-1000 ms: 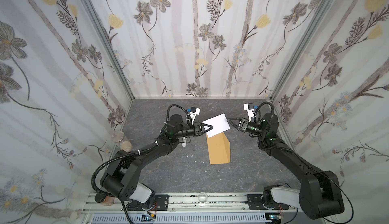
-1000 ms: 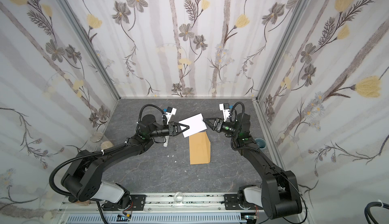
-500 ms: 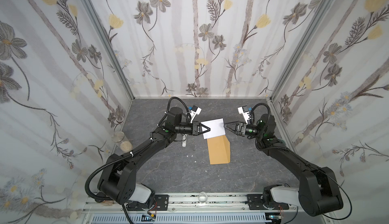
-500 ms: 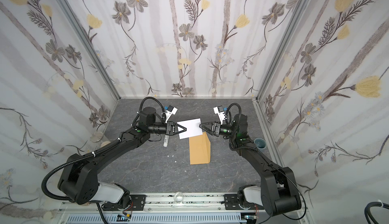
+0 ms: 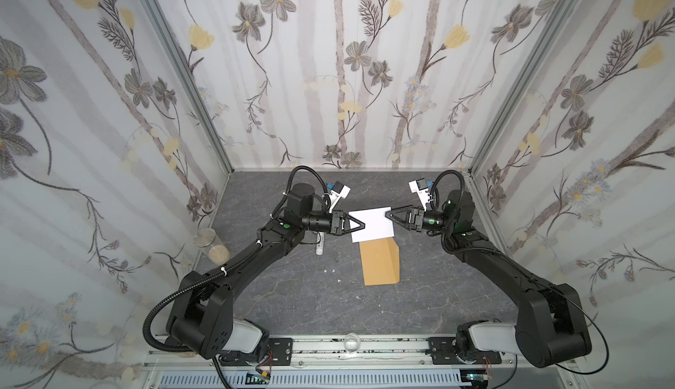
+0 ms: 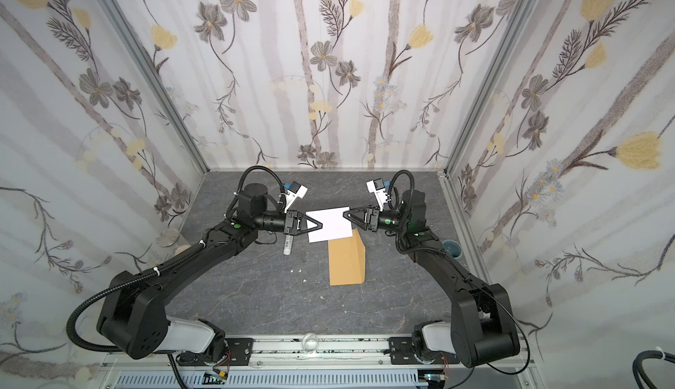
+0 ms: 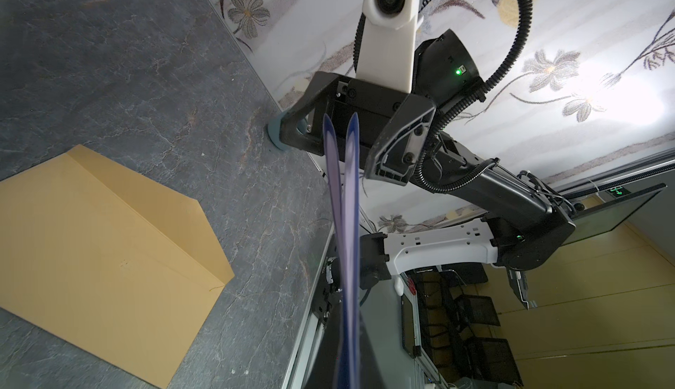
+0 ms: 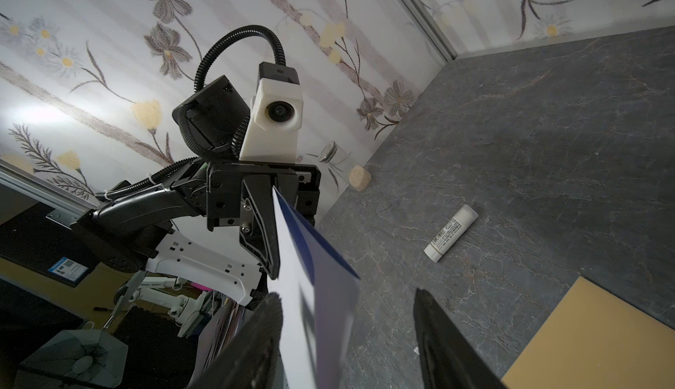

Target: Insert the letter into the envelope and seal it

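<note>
The letter (image 5: 372,222) (image 6: 330,228) hangs level in the air, white side up, above the far end of the tan envelope (image 5: 380,263) (image 6: 347,263), which lies flat on the table. My left gripper (image 5: 363,225) (image 6: 321,225) is shut on the letter's left edge. My right gripper (image 5: 388,214) (image 6: 345,215) stands open at the right edge. In the right wrist view the letter (image 8: 314,296) lies between the spread fingers (image 8: 255,339), nearer one finger. In the left wrist view the letter (image 7: 343,222) runs edge-on as two dark blue layers toward the open right gripper (image 7: 345,138).
A white glue stick (image 5: 319,247) (image 8: 451,232) lies on the table under my left wrist. A glass jar (image 5: 208,239) and a cork ball (image 5: 218,252) stand by the left wall. A small blue cup (image 6: 452,248) sits at the right wall.
The left gripper has turned the letter from tilted to level. The right gripper has moved in until its fingers straddle the letter's right edge, and opened slightly wider.
</note>
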Robot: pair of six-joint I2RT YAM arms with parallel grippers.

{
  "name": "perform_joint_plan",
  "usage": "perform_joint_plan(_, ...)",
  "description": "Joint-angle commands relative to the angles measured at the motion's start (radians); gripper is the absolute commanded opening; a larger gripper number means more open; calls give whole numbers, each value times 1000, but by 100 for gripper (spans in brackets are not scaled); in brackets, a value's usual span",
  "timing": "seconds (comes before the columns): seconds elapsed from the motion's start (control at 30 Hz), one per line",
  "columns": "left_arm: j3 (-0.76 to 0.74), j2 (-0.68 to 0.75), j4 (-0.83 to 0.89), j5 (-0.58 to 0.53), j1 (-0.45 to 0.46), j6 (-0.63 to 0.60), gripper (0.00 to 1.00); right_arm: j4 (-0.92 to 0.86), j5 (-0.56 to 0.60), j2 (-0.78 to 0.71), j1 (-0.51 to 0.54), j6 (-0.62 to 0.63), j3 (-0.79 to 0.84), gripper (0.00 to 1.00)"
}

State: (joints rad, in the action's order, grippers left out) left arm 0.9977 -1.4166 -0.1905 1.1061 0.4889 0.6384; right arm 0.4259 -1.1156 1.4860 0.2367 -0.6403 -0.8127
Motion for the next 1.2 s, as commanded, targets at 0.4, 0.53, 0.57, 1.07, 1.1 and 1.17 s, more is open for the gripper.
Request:
perform_joint_plan(0.4, 12, 0, -7, 8, -3, 1, 0, 37, -40, 40, 70, -4, -29, 21)
perform_joint_plan(0.53, 9, -2, -7, -4, -5, 2, 0, 80, -51, 43, 72, -39, -25, 0)
perform_joint_plan(0.57, 7, -2, -7, -10, -4, 1, 0, 86, -53, 42, 72, -44, -24, 0)
perform_joint_plan(1.07, -73, 94, -161, -318, -30, 186, 63, 379, 179, -35, 87, -289, 52, 0)
perform_joint_plan(1.1, -95, 114, -193, -362, -30, 215, 65, 400, 217, -42, 86, -308, 87, 0)
perform_joint_plan(1.17, -153, 150, -274, -426, -30, 270, 65, 434, 277, -52, 88, -335, 100, 0)
